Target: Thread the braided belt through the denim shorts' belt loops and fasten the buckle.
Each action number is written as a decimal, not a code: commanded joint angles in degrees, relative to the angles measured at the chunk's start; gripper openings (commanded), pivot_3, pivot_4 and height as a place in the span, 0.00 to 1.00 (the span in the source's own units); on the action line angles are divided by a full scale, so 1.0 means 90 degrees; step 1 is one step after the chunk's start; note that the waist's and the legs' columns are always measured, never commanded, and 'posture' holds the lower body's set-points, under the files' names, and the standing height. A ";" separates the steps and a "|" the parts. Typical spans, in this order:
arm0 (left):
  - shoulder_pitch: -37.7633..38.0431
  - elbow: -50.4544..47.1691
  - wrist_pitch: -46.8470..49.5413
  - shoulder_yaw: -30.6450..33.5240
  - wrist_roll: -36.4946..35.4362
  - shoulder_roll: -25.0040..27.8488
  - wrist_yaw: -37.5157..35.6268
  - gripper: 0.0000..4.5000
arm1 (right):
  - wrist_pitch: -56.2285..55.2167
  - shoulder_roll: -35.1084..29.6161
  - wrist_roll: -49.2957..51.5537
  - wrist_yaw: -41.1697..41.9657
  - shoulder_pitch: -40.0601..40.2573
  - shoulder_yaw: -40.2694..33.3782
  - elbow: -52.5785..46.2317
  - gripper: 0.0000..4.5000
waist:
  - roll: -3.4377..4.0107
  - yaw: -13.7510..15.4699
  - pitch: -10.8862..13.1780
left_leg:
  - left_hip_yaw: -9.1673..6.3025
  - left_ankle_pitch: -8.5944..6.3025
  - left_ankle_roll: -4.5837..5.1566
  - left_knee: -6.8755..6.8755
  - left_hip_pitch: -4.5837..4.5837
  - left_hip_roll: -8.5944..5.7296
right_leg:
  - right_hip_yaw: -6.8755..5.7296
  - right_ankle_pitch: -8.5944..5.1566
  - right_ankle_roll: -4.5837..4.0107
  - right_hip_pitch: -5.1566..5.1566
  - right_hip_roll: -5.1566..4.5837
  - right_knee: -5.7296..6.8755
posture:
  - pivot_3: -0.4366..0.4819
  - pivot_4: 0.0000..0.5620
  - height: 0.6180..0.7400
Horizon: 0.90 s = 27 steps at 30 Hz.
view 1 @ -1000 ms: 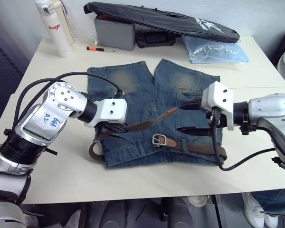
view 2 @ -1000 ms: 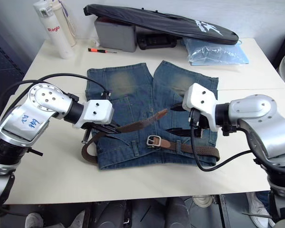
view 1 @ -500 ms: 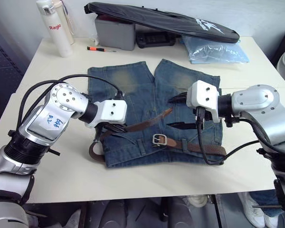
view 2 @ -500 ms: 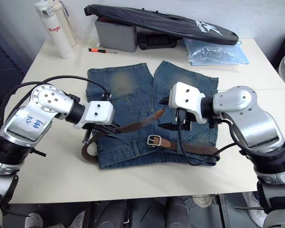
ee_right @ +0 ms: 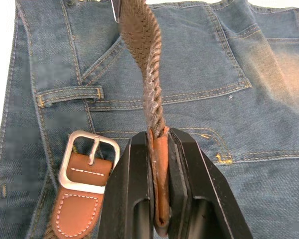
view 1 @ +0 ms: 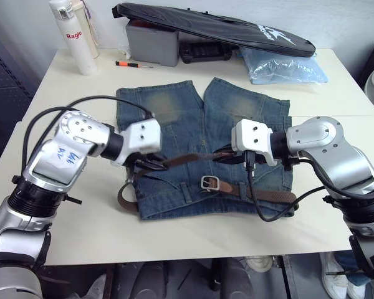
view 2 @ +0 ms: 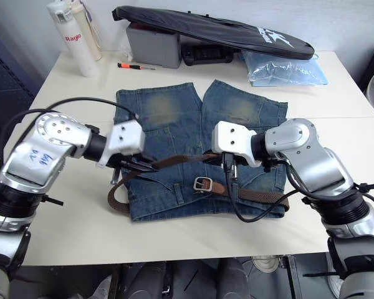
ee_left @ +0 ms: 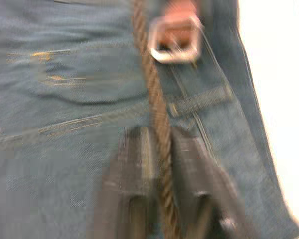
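The white bottle [view 1: 75,38] at the table's far left corner carried the red word "Raglo". The left arm's grey shell bore a white sticker [view 1: 63,154] with blue handwriting that could not be read. The black bag [view 1: 212,28] at the back showed a white logo, too small to make out.

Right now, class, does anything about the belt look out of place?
Yes. The braided belt is not lying flat along the waistband: its free end is stretched above the denim shorts between the left gripper and right gripper, while the buckle lies unfastened below it.
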 commanded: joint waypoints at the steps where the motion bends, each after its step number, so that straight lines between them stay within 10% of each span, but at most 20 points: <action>1: -0.0294 0.0034 0.2365 0.1672 -0.1071 -0.0264 0.0627 0.56 | -0.0231 -0.0094 -0.0109 -0.0089 0.0046 -0.0364 0.0075 0.00 | 0.0000 -0.0005 0.0000 | -0.0001 0.0000 0.0000 0.0000 0.0000 0.0000 | 0.0000 0.0000 0.0000 0.0000 0.0000 0.0000 | 0.48 0.27 1.00; 6: -0.0886 0.0554 0.4881 0.3855 -0.2668 -0.0727 0.1540 0.99 | -0.0286 0.0032 -0.0366 -0.0432 0.0176 -0.0382 0.0037 0.00 | -0.0001 -0.0026 -0.0001 | -0.0006 0.0000 -0.0001 0.0006 -0.0001 0.0002 | -0.0003 0.0001 0.0001 0.0002 0.0001 0.0003 | 0.48 0.27 1.00; 10: -0.0177 0.0988 0.4881 0.4195 -0.5005 -0.0418 0.3168 0.99 | -0.0671 0.0224 -0.0780 -0.0845 0.0230 -0.0260 0.0020 0.00 | 0.0000 -0.0160 -0.0001 | -0.0005 -0.0003 -0.0007 -0.0006 0.0017 0.0004 | 0.0002 0.0001 0.0002 0.0008 0.0001 0.0003 | 0.48 0.27 1.00; 16: 0.0991 0.1330 0.3662 0.2641 -1.0290 0.0168 0.6682 0.99 | -0.1962 0.0461 -0.1622 -0.1418 0.0334 -0.0164 -0.0110 0.00 | -0.0002 -0.0177 0.0000 | -0.0012 -0.0006 -0.0017 0.0004 0.0022 0.0012 | 0.0010 0.0002 0.0000 0.0013 0.0000 0.0008 | 0.48 0.27 1.00; 22: 0.1251 0.1116 0.2920 0.2419 -1.0634 -0.1187 0.7650 0.99 | -0.2690 0.0775 -0.2393 -0.2159 0.0457 -0.0114 0.0011 0.00 | -0.0004 -0.0098 -0.0002 | -0.0011 -0.0008 -0.0021 0.0013 0.0034 0.0009 | 0.0010 0.0006 -0.0006 0.0031 0.0004 0.0004 | 0.48 0.27 1.00; 27: 0.1954 -0.0267 0.0855 0.3041 -1.0634 -0.3929 1.1160 0.99 | -0.3012 0.1046 -0.2874 -0.2595 0.0807 -0.0028 -0.0207 0.00 | -0.0006 -0.0119 -0.0003 | -0.0008 -0.0008 -0.0021 0.0006 0.0034 0.0010 | 0.0011 0.0008 -0.0004 0.0032 0.0009 -0.0011 | 0.48 0.27 1.00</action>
